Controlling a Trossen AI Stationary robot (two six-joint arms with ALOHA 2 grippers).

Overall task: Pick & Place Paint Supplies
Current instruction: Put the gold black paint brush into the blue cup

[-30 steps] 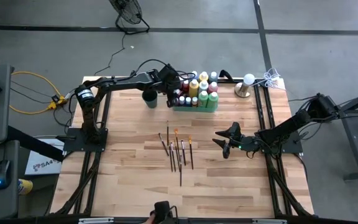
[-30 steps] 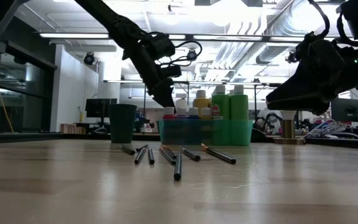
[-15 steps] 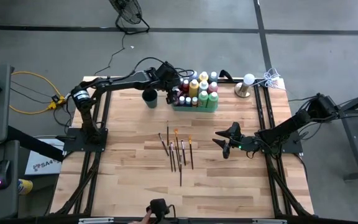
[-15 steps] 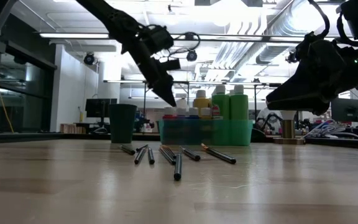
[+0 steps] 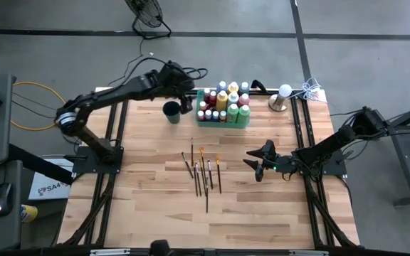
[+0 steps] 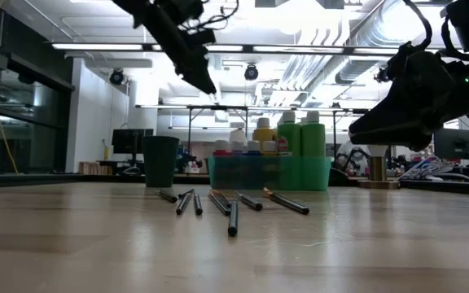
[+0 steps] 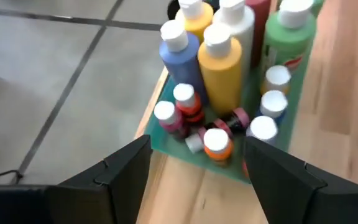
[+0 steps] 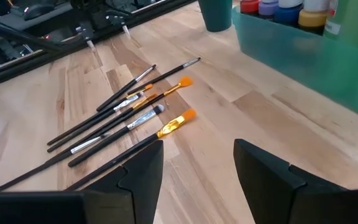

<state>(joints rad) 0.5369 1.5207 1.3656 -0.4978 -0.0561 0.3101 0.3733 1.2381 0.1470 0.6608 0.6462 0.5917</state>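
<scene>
The wooden table carries everything; at its far edge stands the green tray, packed with paint bottles, with the dark cup just beside it on the left arm's side; the paintbrushes lie loose in the middle of the table, well apart from the tray, their long axes running roughly from the near edge toward the far edge and fanning slightly.

The left gripper hangs raised over the far edge, between the cup and the tray, its fingers spread apart and holding nothing; its wrist view looks down on the bottles' pale caps, so the bottles lie just ahead of and below it; this arm is the nearer one for the bottles.

The right gripper hovers above the table on the right side, near the brushes, jaws open and empty; the brushes lie ahead of it toward the table's middle, their orange tips nearest its fingers; in my judgement this arm is the nearer one for the brushes, and a grasp would need the fingers to close across a handle, not along it.
</scene>
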